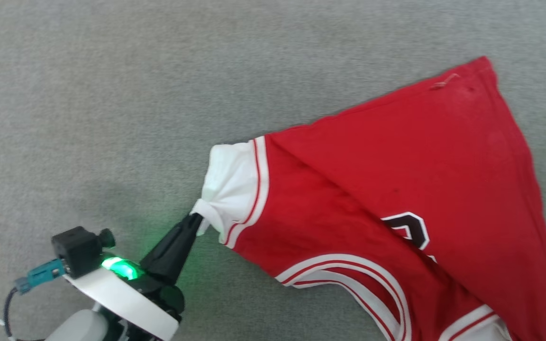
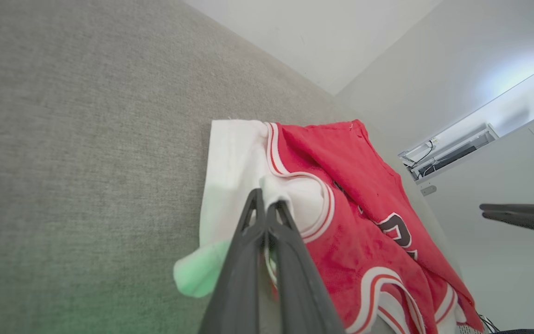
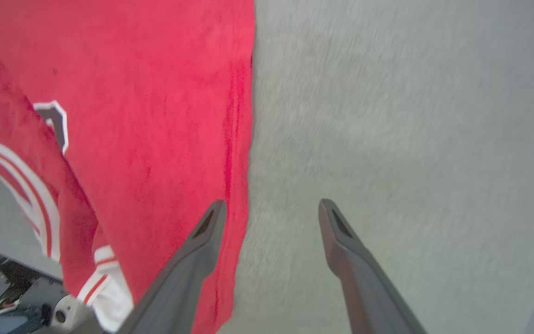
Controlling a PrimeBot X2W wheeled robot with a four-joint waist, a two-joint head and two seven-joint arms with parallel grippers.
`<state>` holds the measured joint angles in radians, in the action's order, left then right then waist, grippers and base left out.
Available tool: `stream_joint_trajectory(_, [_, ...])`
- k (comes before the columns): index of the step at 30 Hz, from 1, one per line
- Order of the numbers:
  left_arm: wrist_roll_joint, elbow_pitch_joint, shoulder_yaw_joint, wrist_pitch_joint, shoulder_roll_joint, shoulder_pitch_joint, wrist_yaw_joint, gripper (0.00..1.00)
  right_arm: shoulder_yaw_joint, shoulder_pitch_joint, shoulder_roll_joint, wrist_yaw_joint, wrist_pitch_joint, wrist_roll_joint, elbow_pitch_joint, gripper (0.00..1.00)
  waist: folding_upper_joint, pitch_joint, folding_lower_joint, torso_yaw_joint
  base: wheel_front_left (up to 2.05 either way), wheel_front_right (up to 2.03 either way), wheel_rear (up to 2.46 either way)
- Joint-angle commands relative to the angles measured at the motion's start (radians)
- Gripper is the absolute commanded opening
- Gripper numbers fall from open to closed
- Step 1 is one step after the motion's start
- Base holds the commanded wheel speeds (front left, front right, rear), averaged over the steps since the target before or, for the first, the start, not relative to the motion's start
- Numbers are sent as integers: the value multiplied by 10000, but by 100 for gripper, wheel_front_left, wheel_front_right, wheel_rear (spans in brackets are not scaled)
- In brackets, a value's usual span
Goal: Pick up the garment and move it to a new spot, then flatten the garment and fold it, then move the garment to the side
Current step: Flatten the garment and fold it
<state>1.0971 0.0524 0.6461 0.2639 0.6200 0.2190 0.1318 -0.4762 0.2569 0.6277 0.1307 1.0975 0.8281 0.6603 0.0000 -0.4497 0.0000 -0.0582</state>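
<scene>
Left gripper [image 2: 265,208], long dark fingers pinching shut on white sleeve end of soft red fabric shirt with white stripe trim [image 1: 396,166]. Shirt lying on grey cloth surface [image 1: 112,94], spreading away beyond fingertips. Right gripper [image 3: 271,208] hovering, fingers spread wide, red edge passing under one finger. Fabric looking light, limp, stretchy; gripping hem edge seems best.

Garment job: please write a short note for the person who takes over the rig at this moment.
Left pincer: shut on the white sleeve end of the garment.
Right pincer: open, holding nothing, at the garment's red edge.
Garment: lies on the grey surface, rumpled, with one red layer lying diagonally over the print.
Done: sleeve grasped. Whether it is already at the new spot cannot be told.
Left: flatten, fold, move to the side.
</scene>
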Motion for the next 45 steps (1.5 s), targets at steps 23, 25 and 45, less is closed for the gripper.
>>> stream_joint_trajectory(23, [-53,-382,1023,3,-863,1827,-27,0,6721,-9216,1363,0,-599,-1612,-6969,100,0,-1454,0,-1588,0,0,0])
stream_joint_trajectory(25, [-41,-429,1050,2,-938,1861,-27,0,7299,-9225,1365,0,-322,-1403,-7298,100,0,-1488,0,-1587,0,0,0])
stream_joint_trajectory(45, [80,-1442,1089,5,206,4878,-27,0,6101,-11841,877,-2,-3094,-1191,-8508,0,0,-876,0,-639,0,0,0])
